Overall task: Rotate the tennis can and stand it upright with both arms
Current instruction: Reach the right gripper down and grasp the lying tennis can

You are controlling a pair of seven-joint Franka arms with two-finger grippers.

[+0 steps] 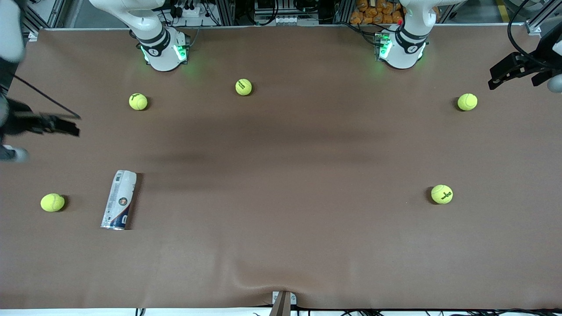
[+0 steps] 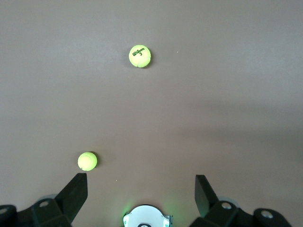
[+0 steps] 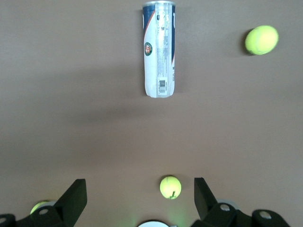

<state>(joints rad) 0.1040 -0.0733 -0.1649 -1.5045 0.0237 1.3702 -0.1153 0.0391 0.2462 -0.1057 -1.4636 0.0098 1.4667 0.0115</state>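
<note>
At the left edge of the frame the right gripper (image 1: 66,125) hangs with jaws spread wide and empty, above the brown bench (image 1: 281,245); in the lower left the tennis can (image 1: 119,200) lies on its side, silver rim toward the bottom of the frame, beside a tennis ball (image 1: 52,202); four more balls dot the frame; at the upper right edge the left gripper (image 1: 505,77) hangs released, empty
</note>
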